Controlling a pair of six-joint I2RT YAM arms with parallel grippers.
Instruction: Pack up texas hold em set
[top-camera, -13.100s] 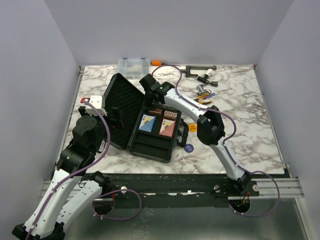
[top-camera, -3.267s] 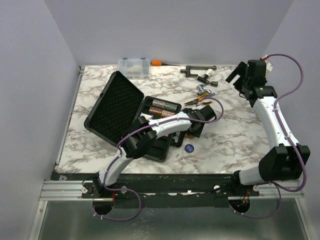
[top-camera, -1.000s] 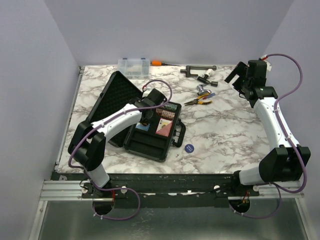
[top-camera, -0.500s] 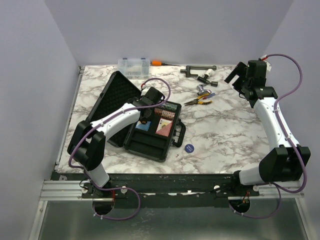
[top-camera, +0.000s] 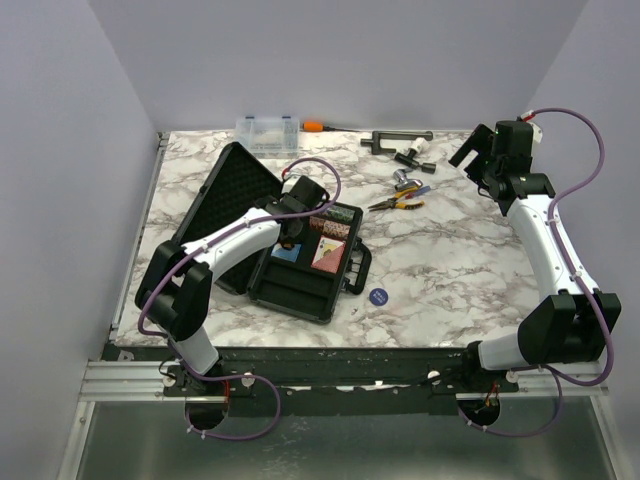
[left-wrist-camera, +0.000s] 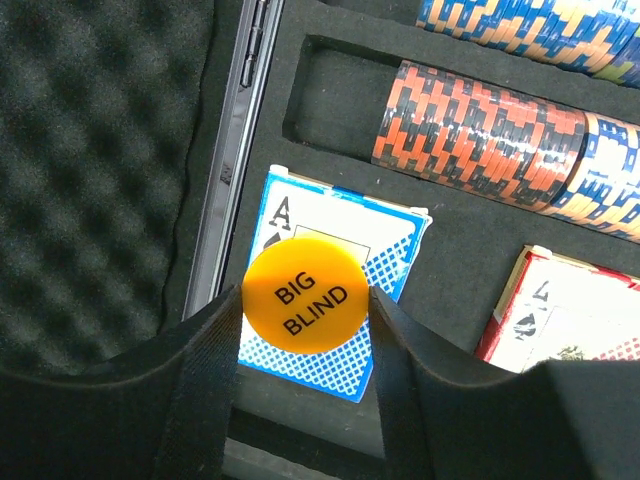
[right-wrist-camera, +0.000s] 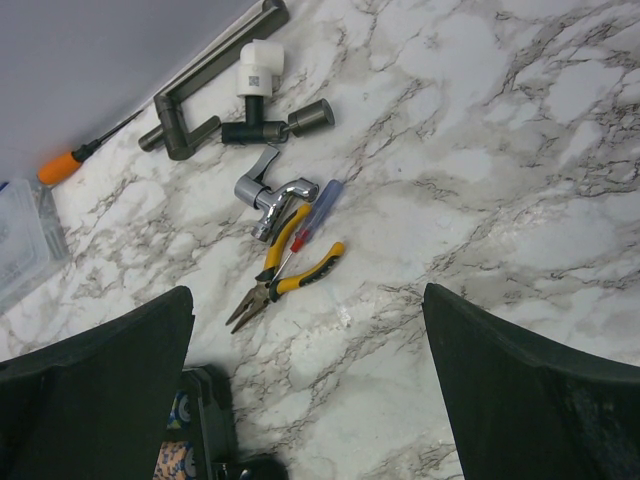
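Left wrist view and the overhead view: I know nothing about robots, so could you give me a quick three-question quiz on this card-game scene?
1. Pick one: the left hand grips A) a chip roll, B) the orange disc, C) pliers.
2. True or false: the blue disc lies on the table, outside the case.
3. Which colour of card deck sits beneath the gripped disc?
Key: 1 B. 2 True. 3 Blue: the blue deck.
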